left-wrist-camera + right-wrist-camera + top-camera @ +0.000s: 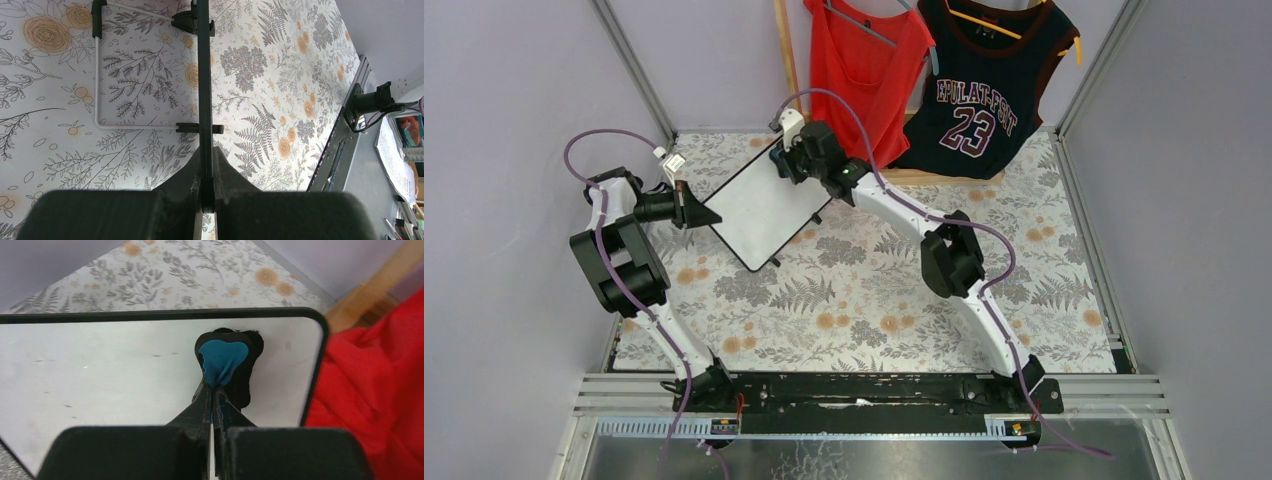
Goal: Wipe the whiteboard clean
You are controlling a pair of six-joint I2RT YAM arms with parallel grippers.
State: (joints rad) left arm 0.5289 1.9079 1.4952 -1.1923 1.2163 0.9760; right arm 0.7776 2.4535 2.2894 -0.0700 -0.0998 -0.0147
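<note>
Finds the left gripper point(205, 157) with jaws pressed together on the thin black frame of the small rectangular whiteboard point(762, 208), white-faced and round-cornered. From the left wrist, shows that board edge-on, running straight ahead out of the jaws. Ahead of the jaws, set on that edge: two short black feet point(199, 128), one nearer and one farther. Left of the jaws: a thin white wire bracket point(95, 85) joined to both feet. To both sides of the jaws and beyond: pale floral tablecloth point(280, 75) with grey ferns and orange blooms.

Finds the right gripper point(212, 390) with jaws clamped on a small blue eraser point(222, 357) backed by a black felt pad, directly ahead of the fingertips. Pad touching the white face of the whiteboard, near the rounded corner lying ahead and to the right of these jaws. Face white, with a few faint small specks to the left of the jaws.

From above, places the whiteboard between the two sets of jaws: left jaws at one end, right jaws over the opposite, far end. Contact between board and tablecloth: cannot be told.

Right of the right jaws, just beside the board corner: bright red sleeveless top point(375, 390). Further right, in the overhead view: black basketball jersey point(984, 95) with white number 23. Ahead and right of the right jaws: light wooden bar point(372, 292), its lower end behind the red top.
</note>
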